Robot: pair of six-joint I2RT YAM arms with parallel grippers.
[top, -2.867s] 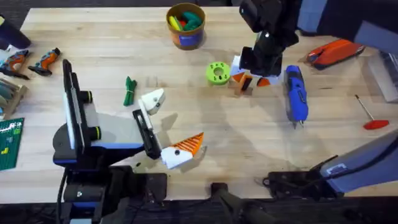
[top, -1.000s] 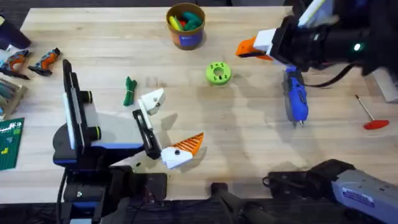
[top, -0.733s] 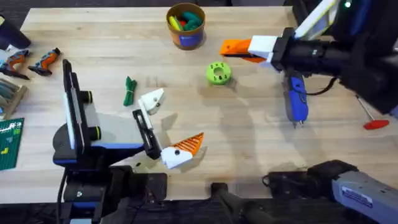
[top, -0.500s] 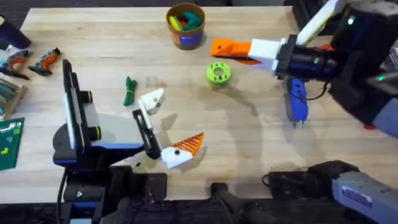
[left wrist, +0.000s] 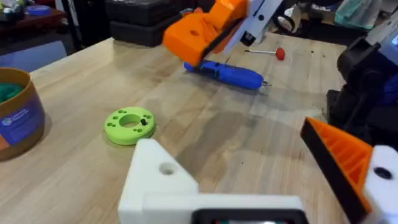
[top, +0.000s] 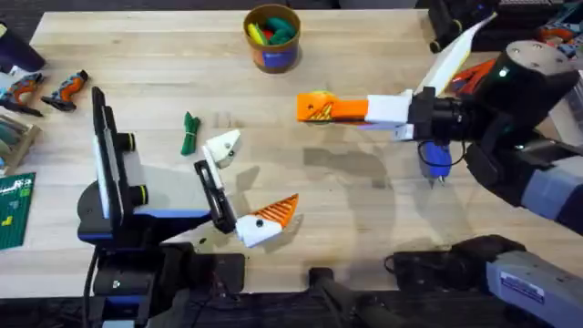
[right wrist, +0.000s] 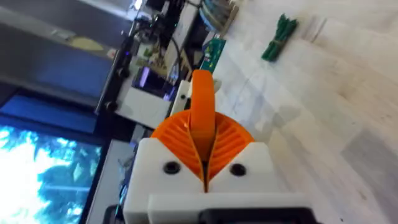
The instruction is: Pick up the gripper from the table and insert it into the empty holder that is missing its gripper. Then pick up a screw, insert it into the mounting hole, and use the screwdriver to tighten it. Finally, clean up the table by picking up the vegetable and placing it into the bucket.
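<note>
At the near edge the left gripper [top: 262, 170] lies low with its jaws spread wide. It carries two holders: one [top: 260, 228] with its orange pad fitted and one empty holder [top: 223, 146], bare white.

Above the middle of the surface the right gripper [top: 360, 109] has its jaws closed on the single loose gripper piece [top: 312, 107], which juts out ahead of them, well apart from the empty holder.

The main risk is the insertion. The piece is held by one end and sticks far out, so a slightly skewed approach could jam it against the holder's edge or twist it in the jaws — and it may drop. A push on the holder could also shove the left arm aside. The one vegetable [top: 189, 133] lies just beyond the holder, toward the left edge, and a wide sweep could knock it.

Toward the right edge one blue screwdriver [top: 435, 157] lies partly under the right arm, which could roll it in backing off. One lime disc [left wrist: 129, 124] sits on the surface under the held piece, with one red-handled tool [left wrist: 280, 54] farther off.

One bucket [top: 271, 38] stands at the far edge and already holds a few toys. No screw can be made out, so their number cannot be told.
</note>
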